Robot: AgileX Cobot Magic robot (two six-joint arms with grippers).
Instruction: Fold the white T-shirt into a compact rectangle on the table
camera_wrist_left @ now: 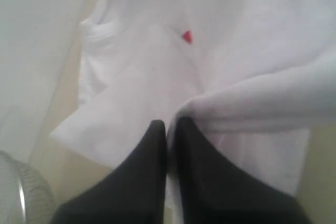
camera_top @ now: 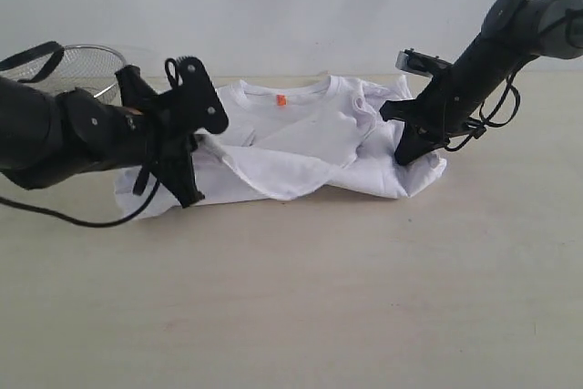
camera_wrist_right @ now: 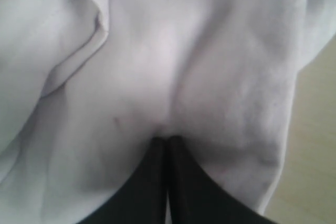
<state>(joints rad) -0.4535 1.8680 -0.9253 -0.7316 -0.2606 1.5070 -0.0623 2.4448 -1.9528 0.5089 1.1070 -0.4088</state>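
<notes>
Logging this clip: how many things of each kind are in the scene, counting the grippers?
white T-shirt: 1
wire-mesh basket: 1
Grippers: 2, the left gripper and the right gripper
Total: 4

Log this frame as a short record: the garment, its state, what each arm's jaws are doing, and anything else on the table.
garment: white cotton T-shirt with an orange neck label
state: partly folded and rumpled, collar on the far side; not yet a rectangle
surface: pale beige wood-grain table
left jaws: shut, pinching a fold on the shirt's left side
right jaws: shut, cloth puckered at their tips near the shirt's right edge
other: round silver wire-mesh basket, far left of the table
</notes>
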